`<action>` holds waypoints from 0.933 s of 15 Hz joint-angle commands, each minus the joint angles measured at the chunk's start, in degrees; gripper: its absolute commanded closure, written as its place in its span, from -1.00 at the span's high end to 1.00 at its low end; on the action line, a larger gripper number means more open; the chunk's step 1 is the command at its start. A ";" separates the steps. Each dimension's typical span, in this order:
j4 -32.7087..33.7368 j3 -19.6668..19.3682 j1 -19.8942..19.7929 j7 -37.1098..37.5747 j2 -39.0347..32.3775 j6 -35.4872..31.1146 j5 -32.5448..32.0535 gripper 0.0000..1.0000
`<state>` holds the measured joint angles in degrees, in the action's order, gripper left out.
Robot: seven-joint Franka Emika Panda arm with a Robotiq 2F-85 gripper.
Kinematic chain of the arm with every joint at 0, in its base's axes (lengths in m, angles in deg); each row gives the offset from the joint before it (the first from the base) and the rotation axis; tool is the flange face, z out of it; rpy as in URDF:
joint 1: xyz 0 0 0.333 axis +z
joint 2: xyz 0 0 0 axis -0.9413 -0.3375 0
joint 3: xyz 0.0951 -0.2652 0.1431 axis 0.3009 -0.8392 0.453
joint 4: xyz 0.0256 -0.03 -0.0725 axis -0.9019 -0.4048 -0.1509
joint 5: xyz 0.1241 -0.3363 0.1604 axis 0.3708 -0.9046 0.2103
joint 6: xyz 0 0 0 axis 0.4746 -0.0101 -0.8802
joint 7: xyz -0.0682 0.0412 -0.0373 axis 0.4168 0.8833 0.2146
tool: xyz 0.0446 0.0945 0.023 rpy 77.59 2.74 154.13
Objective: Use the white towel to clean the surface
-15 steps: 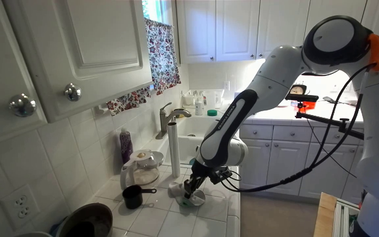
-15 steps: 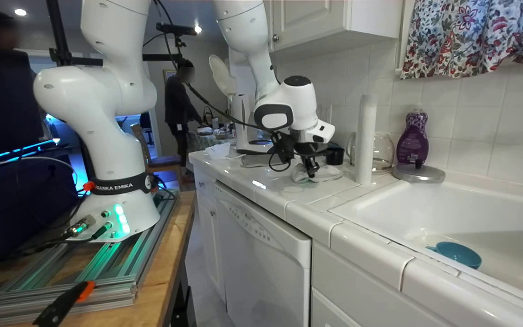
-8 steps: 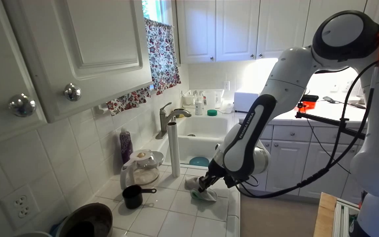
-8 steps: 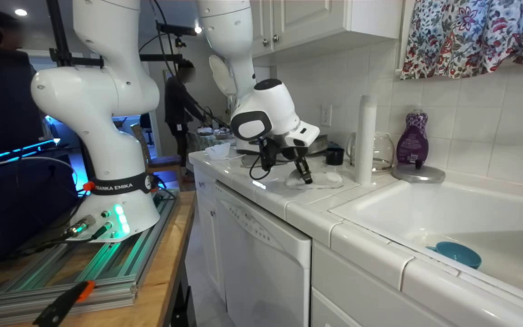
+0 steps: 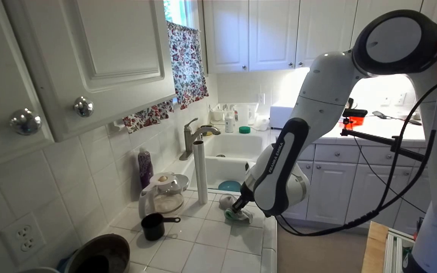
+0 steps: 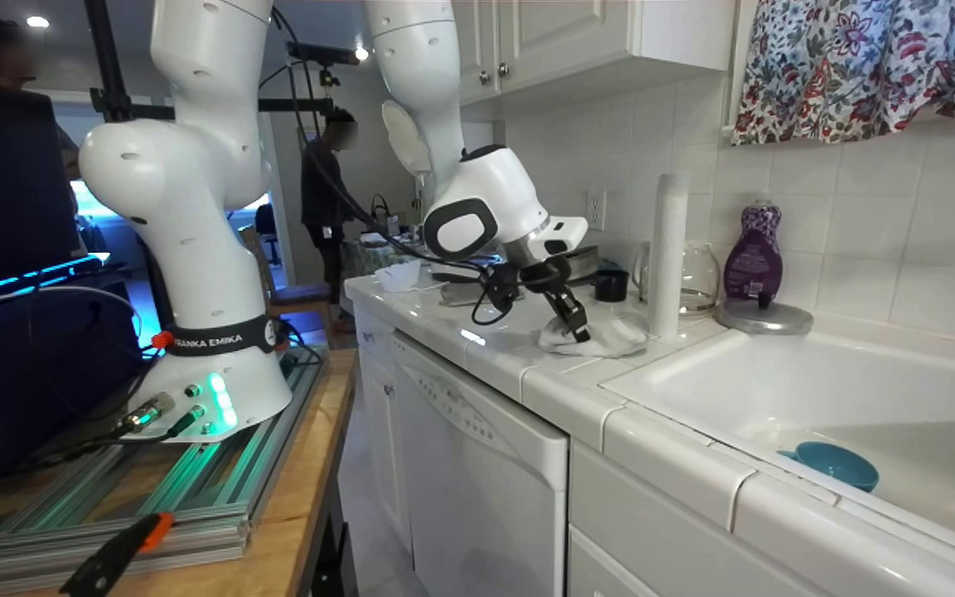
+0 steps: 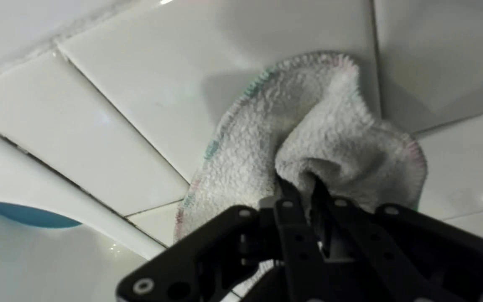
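The white towel (image 5: pixel 246 216) lies crumpled on the white tiled countertop (image 5: pixel 211 235), near the sink. It also shows in an exterior view (image 6: pixel 617 334). In the wrist view the towel (image 7: pixel 245 155) has a coloured stitched edge and a fold pinched up between the fingers. My gripper (image 7: pixel 302 188) is shut on that fold, pointing down at a tilt with the fingertips close to the counter. The gripper also shows in both exterior views (image 5: pixel 236 209) (image 6: pixel 580 333). Part of the towel is hidden beneath the gripper.
A white upright tube (image 5: pixel 200 172), a glass coffee pot (image 5: pixel 168 199) and a black measuring cup (image 5: pixel 153 226) stand on the counter. A dark pot (image 5: pixel 118 248) is nearer that camera. The sink (image 6: pixel 693 377) holds a blue cup (image 6: pixel 838 464). A purple bottle (image 6: pixel 753 253) stands by the wall.
My gripper has dragged the towel across the counter toward the sink and away from the black measuring cup. The arm has shifted and tilted; the grip stays shut.
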<state>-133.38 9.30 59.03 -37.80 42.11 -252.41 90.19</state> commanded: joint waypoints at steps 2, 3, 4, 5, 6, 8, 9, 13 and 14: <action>2.61 -13.59 20.15 -15.01 -2.84 -3.99 11.42 -0.95; 3.07 -15.62 23.89 -15.67 -2.43 -4.41 13.39 -0.95; 0.31 -17.49 21.60 -5.81 -0.11 -2.00 2.90 -0.95; 0.45 -19.17 24.12 -5.66 -0.37 -2.36 3.04 -0.80; 0.48 -19.96 24.84 -4.16 -0.44 -2.42 1.80 -0.80; 0.38 -20.60 24.46 -3.24 -0.49 -2.46 0.31 -0.80; 0.39 -20.75 24.33 -3.25 -0.50 -2.45 0.11 -0.95; 4.58 -24.64 28.24 -4.08 -3.29 -2.11 -2.43 -0.95; 6.18 -22.83 27.79 -6.82 -3.69 -1.35 -0.28 -0.95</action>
<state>-131.44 -13.27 85.07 -43.27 40.83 -255.01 89.85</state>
